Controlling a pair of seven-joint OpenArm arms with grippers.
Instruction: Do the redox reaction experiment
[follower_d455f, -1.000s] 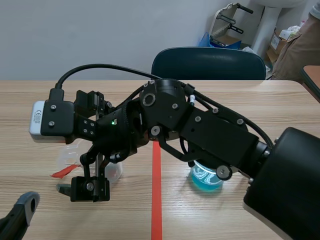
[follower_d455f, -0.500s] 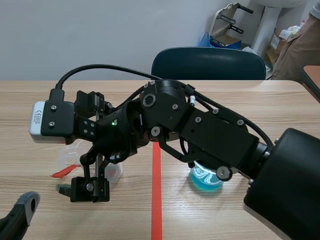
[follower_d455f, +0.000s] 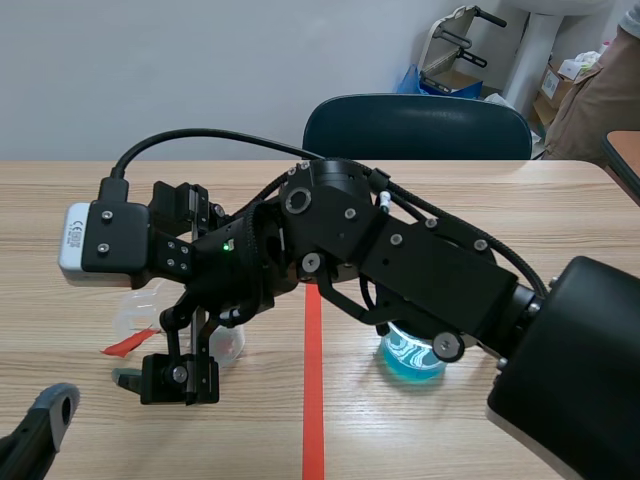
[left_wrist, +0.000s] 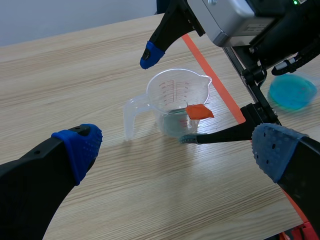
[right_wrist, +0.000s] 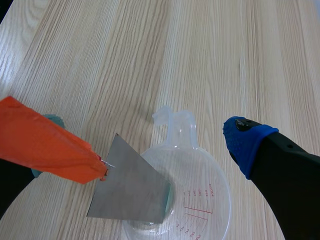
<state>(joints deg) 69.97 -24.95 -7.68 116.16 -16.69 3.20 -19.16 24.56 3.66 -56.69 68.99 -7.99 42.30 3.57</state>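
Right gripper (right_wrist: 149, 131) hangs over the cup (left_wrist: 161, 107) with its fingers spread wide, one pad past the cup's far rim and the other low just beside its wall, clamped on nothing. Across the last second nothing in the scene view has shifted. This arm has kept its pose above the cup, and the metal sheet (right_wrist: 132, 190) leans inside the cup just as it did. Its lower edge sits in what looks like a little clear liquid, and its orange tag (right_wrist: 45, 142) sticks out over the rim. I read that as a pause with the sheet already let go into the cup, so the dipping step looks done and pulling back is likely next. Left gripper (left_wrist: 177, 150) waits high on the robot's side of the cup, fingers apart and empty, near it but not touching. Bare table (left_wrist: 75, 70) lies open beyond the cup and on its handle side, and the table's far edge is well apart from it. On the spout side runs the red tape line (follower_d455f: 313, 400). Past that, a dish (follower_d455f: 412, 358) of blue liquid sits under the right forearm (follower_d455f: 430, 270). A retreat from the cup probably wants to rise first rather than sweep sideways, or the tag or the dish could be caught.
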